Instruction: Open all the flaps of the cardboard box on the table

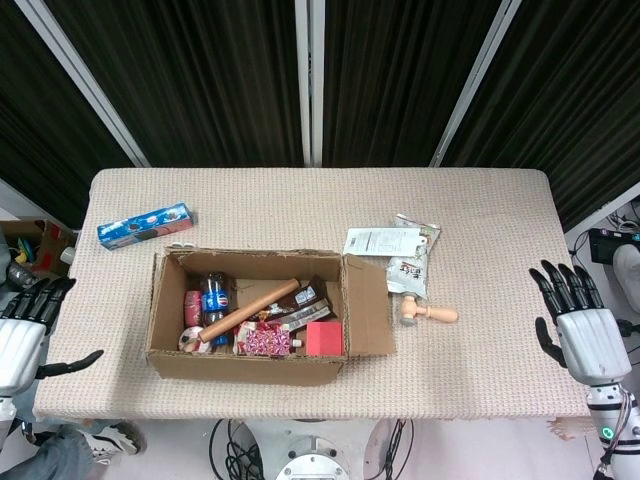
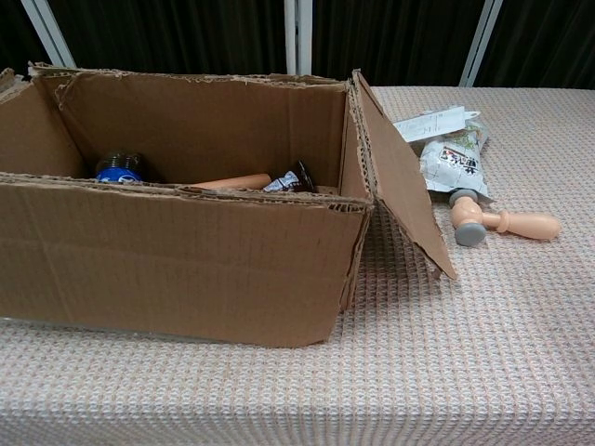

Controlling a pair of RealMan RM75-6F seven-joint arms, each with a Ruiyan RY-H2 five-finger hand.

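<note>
We see the corrugated cardboard box (image 1: pixel 255 318) near the table's (image 1: pixel 480 215) front edge with its right flap (image 1: pixel 368 305) folded outward and sloping down; no flap covers the top, so we judge the task about finished. Both the left hand (image 1: pixel 22 340) and right hand (image 1: pixel 580 325) hover empty, fingers spread, beyond the woven tabletop's ends.

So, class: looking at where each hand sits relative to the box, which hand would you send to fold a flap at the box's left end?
Left. The left hand hangs open just off the table edge nearest the cardboard box at its left end; the right hand sits off the far right edge.
</note>
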